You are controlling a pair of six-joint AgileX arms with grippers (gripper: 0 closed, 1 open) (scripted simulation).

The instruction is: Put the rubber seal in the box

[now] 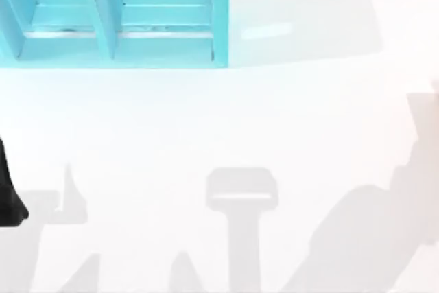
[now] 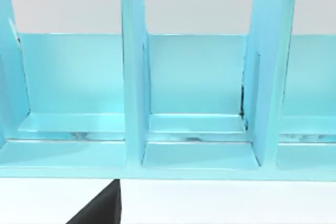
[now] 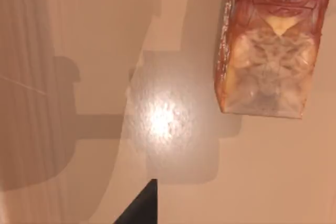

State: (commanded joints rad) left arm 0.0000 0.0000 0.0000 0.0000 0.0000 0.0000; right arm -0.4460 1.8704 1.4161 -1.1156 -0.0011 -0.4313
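Observation:
The rubber seal (image 3: 268, 45), a glossy reddish-brown block with orange speckles and a pale patch, lies on the table in the right wrist view. A black tip of my right gripper (image 3: 140, 206) shows well apart from it, touching nothing. The box (image 1: 116, 15) is turquoise, with upright dividers that split it into compartments, and it stands at the table's far left. In the left wrist view the box (image 2: 194, 103) faces the camera close up, with a black tip of my left gripper (image 2: 101, 209) just in front of its base. My left arm (image 1: 10, 190) is at the left edge of the top view.
The white table (image 1: 226, 128) stretches from the box to the front edge and carries only the rubber seal and grey shadows of the arms. The box's visible compartments hold nothing.

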